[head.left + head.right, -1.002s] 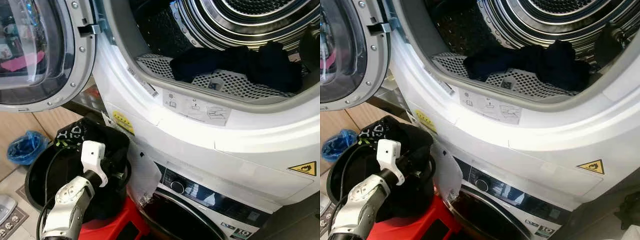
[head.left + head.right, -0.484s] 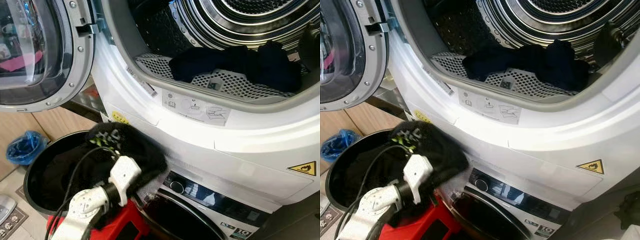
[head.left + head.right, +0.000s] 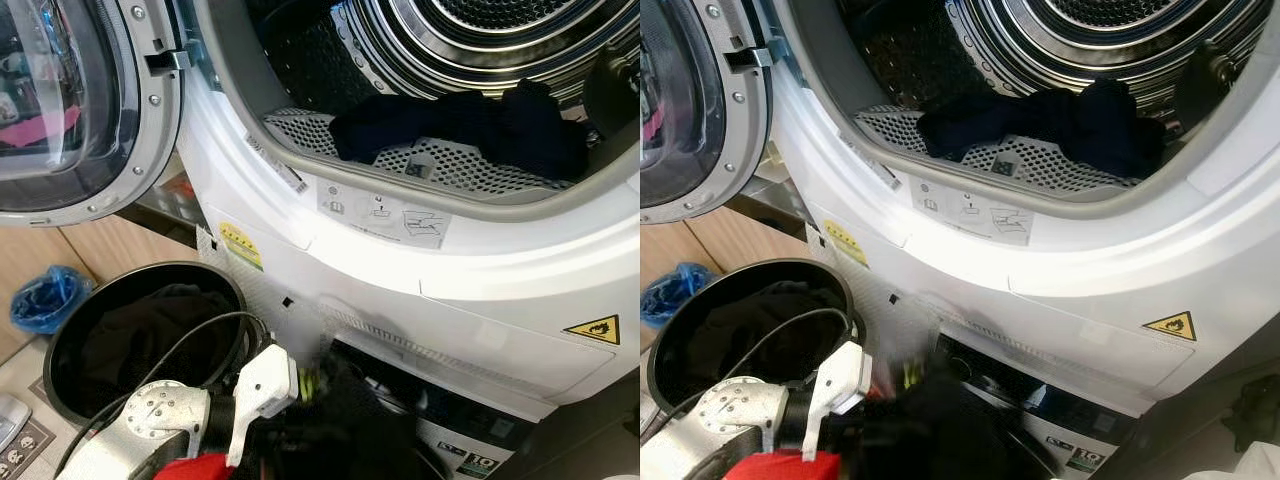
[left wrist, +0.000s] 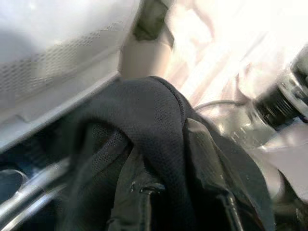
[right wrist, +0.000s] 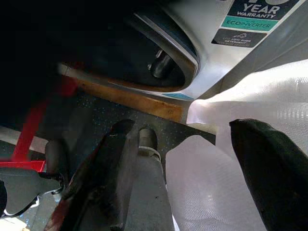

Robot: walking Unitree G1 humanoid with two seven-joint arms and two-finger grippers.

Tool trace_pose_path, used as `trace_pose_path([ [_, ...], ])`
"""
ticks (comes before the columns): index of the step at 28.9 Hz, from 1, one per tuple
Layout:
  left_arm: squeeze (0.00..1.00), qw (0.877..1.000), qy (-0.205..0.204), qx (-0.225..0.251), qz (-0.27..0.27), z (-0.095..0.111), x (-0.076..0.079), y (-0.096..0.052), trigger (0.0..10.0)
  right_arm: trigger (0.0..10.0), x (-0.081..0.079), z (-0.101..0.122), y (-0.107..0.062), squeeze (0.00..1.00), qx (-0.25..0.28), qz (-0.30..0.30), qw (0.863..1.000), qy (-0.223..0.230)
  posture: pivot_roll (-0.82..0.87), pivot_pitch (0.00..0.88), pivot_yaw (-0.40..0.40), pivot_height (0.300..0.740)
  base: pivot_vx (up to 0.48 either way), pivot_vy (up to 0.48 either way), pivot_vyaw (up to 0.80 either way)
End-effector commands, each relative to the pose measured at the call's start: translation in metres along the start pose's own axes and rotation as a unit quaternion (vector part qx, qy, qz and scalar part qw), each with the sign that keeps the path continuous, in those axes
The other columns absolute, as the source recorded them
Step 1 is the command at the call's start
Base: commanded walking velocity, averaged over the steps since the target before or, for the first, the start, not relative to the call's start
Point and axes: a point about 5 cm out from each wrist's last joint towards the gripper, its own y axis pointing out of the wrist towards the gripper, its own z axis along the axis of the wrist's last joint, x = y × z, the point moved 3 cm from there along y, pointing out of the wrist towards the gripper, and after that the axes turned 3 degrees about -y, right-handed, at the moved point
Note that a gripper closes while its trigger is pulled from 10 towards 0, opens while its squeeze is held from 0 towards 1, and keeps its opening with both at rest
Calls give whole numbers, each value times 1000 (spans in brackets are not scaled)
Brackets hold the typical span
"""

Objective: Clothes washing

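dryer [image 3: 330, 240]: white, at the centre and right of the frame, door [image 3: 90, 110] swung open at upper left.
dark clothes [image 3: 470, 125]: crumpled on the perforated lip of the drum, upper right.
black garment [image 3: 340, 425]: blurred, bottom centre, below the dryer front.
bucket [image 3: 60, 330]: black, round, lower left, dark cloth inside.

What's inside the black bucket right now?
The black bucket holds dark clothing, with the left arm's cable across its rim. What lies beneath the clothing is hidden.

Glossy white plastic dryer front [image 3: 480, 300]; ribbed shiny steel drum [image 3: 480, 40]; matt black mesh cloth garment [image 4: 154, 125]; smooth black plastic round basket [image 3: 60, 330].
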Motion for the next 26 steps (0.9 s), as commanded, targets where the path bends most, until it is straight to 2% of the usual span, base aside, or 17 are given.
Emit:
trace_pose_path([
  [1,0,984,87,86,126,44,-36,0,10000,10000,-2,-2,0,0,-6,4,1000,5,102,113,20,740,0,0,0],
  [2,0,984,87,86,126,44,-36,0,10000,10000,-2,-2,0,0,-6,4,1000,5,102,113,20,740,0,0,0],
  [4,0,963,154,111,190,65,-49,-2,10000,10000,-3,-1,0,0,-5,5,1000,5,100,107,20,740,0,0,0],
  [5,0,958,171,115,202,70,-50,-2,10000,10000,-3,-1,0,0,-5,5,1000,5,100,107,20,740,0,0,0],
  [8,0,953,191,123,201,77,-46,1,10000,10000,-3,-1,0,0,-4,5,1000,4,101,104,18,740,0,0,0],
  [11,0,952,229,114,170,82,-34,7,10000,10000,-2,-1,0,0,-4,4,1000,3,105,98,16,740,0,0,0],
  [12,0,955,236,101,150,80,-29,10,10000,10000,-2,-1,0,0,-4,4,1000,2,105,97,16,740,0,0,0],
  [13,0,965,233,72,98,72,-18,17,10000,10000,-2,-1,0,0,-5,4,1000,1,105,96,16,740,0,0,0],
  [14,0,967,231,62,81,69,-15,19,10000,10000,-2,-2,0,0,-5,4,1000,1,105,96,16,740,0,0,0],
  [15,0,967,231,62,81,69,-15,19,10000,10000,-2,-2,0,0,-5,4,1000,1,105,96,16,740,0,0,0],
  [16,0,969,237,39,53,63,-10,20,10000,10000,-2,-2,0,0,-5,4,1000,1,108,95,14,740,0,0,0],
  [18,0,969,244,27,34,62,-6,19,10000,10000,-3,-1,0,0,-6,6,1000,0,107,96,14,740,0,0,0],
  [20,0,968,249,38,22,74,-4,15,10000,10000,-4,-1,0,0,-6,7,1000,0,107,96,14,740,0,0,0],
  [24,0,958,280,59,36,97,-8,12,10000,10000,-4,-1,0,0,-4,6,1000,2,111,99,18,740,0,0,0],
  [25,0,945,315,74,58,114,-12,9,10000,10000,-4,0,0,0,-4,6,1000,4,113,100,21,740,0,0,0],
  [26,0,940,327,78,63,120,-14,9,10000,10000,-4,0,0,0,-4,5,1000,5,113,100,21,740,0,0,0],
])
